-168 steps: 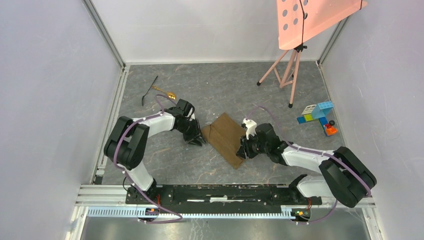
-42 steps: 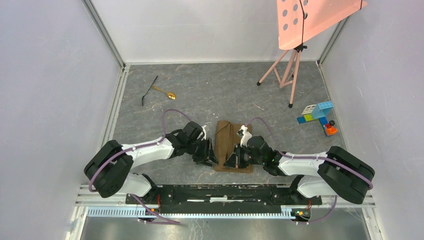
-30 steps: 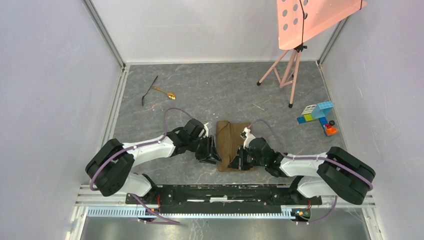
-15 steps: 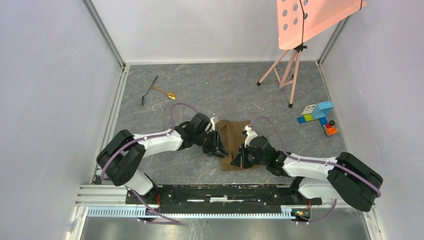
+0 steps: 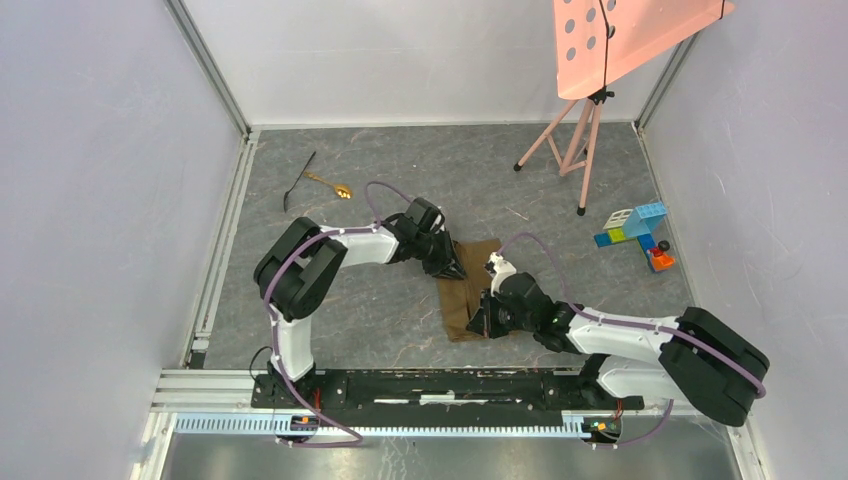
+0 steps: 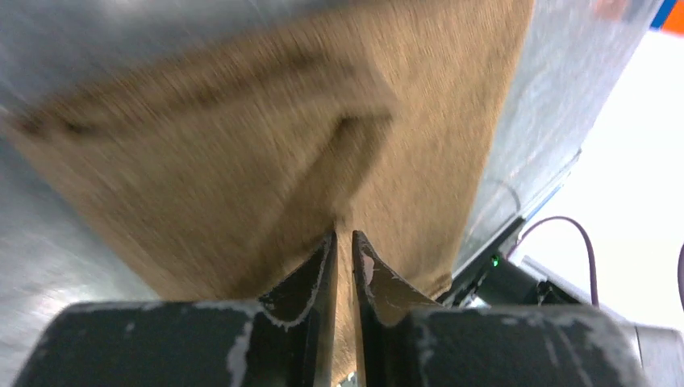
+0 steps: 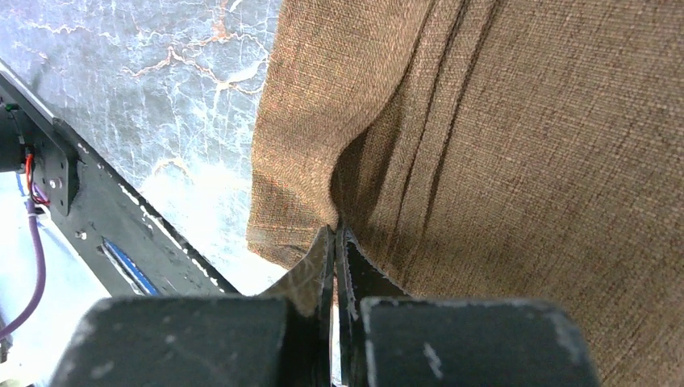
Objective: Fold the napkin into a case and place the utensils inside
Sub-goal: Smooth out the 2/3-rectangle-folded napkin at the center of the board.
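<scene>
The brown napkin point(image 5: 470, 285) lies folded as a narrow oblong in the middle of the table. My left gripper point(image 5: 452, 268) is closing over the napkin's far left part; its wrist view shows the blurred cloth point(image 6: 266, 153) beneath the jaws point(image 6: 344, 235). My right gripper point(image 5: 484, 322) is shut on the napkin's near edge, where the cloth point(image 7: 500, 145) puckers at the jaws point(image 7: 335, 230). The gold spoon point(image 5: 331, 185) and the thin black utensil point(image 5: 298, 180) lie together at the far left, away from both grippers.
A pink music stand point(image 5: 590, 110) on a tripod stands at the back right. Coloured toy blocks point(image 5: 636, 232) lie at the right. Grey walls enclose the table, and a black rail point(image 5: 440, 385) runs along the near edge.
The left gripper has swung from the napkin's near left side up to its far left part, dragging the cloth. The napkin has narrowed and tilted. The right gripper stayed on the near edge.
</scene>
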### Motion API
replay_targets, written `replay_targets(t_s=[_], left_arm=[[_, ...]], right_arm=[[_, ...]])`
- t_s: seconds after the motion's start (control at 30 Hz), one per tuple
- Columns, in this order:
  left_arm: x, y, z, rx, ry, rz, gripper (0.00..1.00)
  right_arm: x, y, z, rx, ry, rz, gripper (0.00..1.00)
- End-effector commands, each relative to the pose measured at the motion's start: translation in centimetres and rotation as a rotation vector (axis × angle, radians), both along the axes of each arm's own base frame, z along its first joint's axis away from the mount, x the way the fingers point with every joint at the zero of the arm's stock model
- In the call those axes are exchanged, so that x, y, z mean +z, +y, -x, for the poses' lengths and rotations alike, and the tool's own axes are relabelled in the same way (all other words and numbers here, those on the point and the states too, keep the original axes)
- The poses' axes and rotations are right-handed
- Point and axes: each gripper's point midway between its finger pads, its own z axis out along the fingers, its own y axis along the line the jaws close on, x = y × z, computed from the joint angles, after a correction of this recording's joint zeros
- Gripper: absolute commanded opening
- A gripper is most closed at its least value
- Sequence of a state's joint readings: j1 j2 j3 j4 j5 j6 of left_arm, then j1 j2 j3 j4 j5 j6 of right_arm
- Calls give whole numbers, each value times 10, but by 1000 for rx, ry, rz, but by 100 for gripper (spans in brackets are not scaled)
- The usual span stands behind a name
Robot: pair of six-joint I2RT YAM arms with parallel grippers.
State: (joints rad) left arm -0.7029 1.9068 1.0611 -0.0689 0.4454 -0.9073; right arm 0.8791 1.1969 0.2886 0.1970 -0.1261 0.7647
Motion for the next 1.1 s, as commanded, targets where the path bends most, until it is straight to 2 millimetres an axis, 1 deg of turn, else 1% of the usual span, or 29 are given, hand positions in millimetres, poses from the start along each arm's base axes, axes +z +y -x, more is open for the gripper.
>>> replay_targets(t_s=[0.0, 0.1, 0.23, 0.3, 0.37, 0.5, 0.57, 0.63, 0.7, 0.73, 0.77, 0.8, 0.83, 0.87, 0.9, 0.97, 1.03, 1.07], left_arm=[[-3, 8, -44, 34, -81, -12, 18], [-14, 17, -55, 47, -72, -32, 16], [-31, 24, -60, 47, -53, -54, 15], [-39, 29, -61, 55, -40, -69, 14], [-42, 32, -64, 60, -35, -72, 14], [-38, 35, -68, 38, -52, -95, 13], [-31, 34, -71, 26, -69, -96, 13], [-19, 32, -72, 14, -86, -92, 13], [-4, 27, -70, -9, -107, -81, 15], [3, 24, -67, -27, -115, -74, 15], [11, 22, -66, -37, -129, -64, 16], [18, 19, -64, -45, -141, -56, 16], [21, 18, -62, -50, -142, -47, 16], [20, 17, -61, -52, -133, -42, 16], [18, 17, -59, -52, -118, -42, 16], [8, 18, -56, -51, -93, -50, 15], [0, 18, -55, -45, -78, -52, 15], [-2, 17, -55, -44, -77, -50, 15]], right_arm=[[10, -2, -9, 3, -60, 28, 0], [14, -1, -6, 24, -62, 18, 0], [15, -5, -7, 28, -80, 46, 0], [6, -15, -10, 4, -78, 103, 0], [-4, -25, -8, -6, -66, 144, 0], [-20, -36, -1, -20, -47, 169, 0], [-27, -41, 0, -23, -44, 193, 0], [-30, -42, 0, -16, -39, 208, 0], [-28, -40, -1, -8, -41, 208, 0], [-25, -37, -3, -1, -47, 203, 2], [-20, -35, -5, 6, -58, 203, 12], [-11, -30, -10, 21, -79, 198, 18], [-3, -29, -13, 31, -94, 204, 21], [11, -25, -19, 40, -127, 201, 24], [22, -21, -23, 55, -153, 200, 31], [48, -12, -34, 86, -216, 192, 38], [64, -4, -44, 108, -264, 187, 46], [68, 1, -49, 117, -285, 178, 48]])
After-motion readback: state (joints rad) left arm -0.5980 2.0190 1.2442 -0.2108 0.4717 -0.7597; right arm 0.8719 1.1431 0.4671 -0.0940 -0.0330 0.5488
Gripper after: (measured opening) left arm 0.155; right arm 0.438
